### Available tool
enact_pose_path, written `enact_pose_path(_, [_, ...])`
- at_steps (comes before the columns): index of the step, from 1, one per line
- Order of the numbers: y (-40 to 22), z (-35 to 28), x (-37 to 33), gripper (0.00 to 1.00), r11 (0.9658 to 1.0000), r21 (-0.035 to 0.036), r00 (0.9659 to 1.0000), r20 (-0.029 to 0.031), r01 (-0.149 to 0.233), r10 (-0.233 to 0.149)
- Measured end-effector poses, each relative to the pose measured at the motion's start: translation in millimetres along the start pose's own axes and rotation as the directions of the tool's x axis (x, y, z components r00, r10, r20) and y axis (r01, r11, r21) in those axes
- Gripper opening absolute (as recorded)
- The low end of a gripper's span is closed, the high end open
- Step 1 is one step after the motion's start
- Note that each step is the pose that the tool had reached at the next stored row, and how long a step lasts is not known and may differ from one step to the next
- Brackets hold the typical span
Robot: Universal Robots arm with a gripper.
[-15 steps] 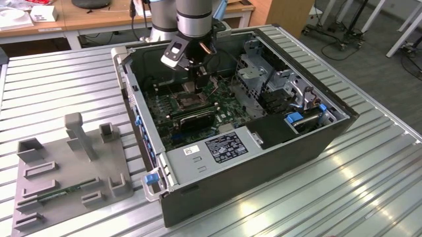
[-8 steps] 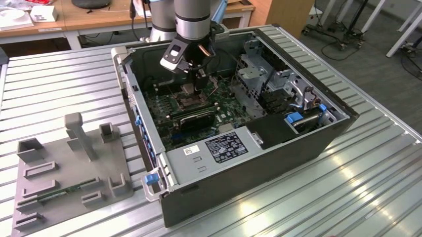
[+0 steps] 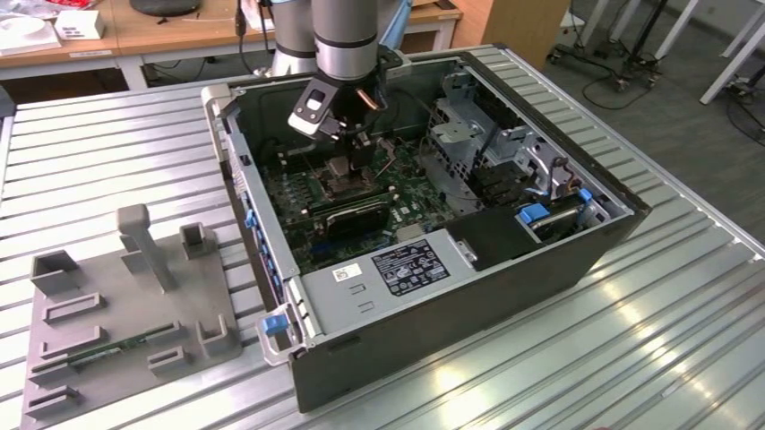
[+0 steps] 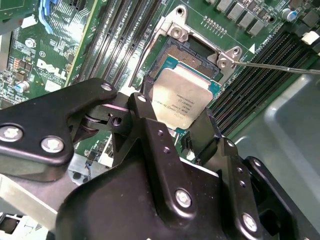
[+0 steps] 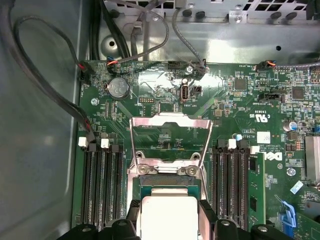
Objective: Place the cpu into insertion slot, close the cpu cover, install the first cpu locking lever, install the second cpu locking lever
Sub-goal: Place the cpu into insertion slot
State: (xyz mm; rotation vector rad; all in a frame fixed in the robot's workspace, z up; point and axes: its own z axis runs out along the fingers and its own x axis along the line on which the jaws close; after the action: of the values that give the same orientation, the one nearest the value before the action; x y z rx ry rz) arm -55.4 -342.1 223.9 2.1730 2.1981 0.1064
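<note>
One claw (image 4: 174, 112) clasping cpu (image 4: 182, 95) edges, seemingly above insertion slot (image 4: 186, 54), cpu cover (image 5: 170, 120) upright

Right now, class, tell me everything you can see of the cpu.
The cpu is a small flat square chip with a pale silvery metal top bearing faint print and a teal-green rim. The gripper clamps it by two opposite edges over the open insertion slot, whose dark contacts show beyond it. Whether it is seated cannot be told.

The arm (image 3: 344, 36) points straight down, jaws gripping the cpu (image 4: 181, 97).
</note>
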Motion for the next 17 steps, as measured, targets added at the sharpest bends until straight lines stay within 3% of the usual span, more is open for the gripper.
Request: enact_pose_path(17, [2.3, 3.6, -0.1, 0.54, 0.9999, -0.0001, 0.9999, 0.0010, -0.012, 0.012])
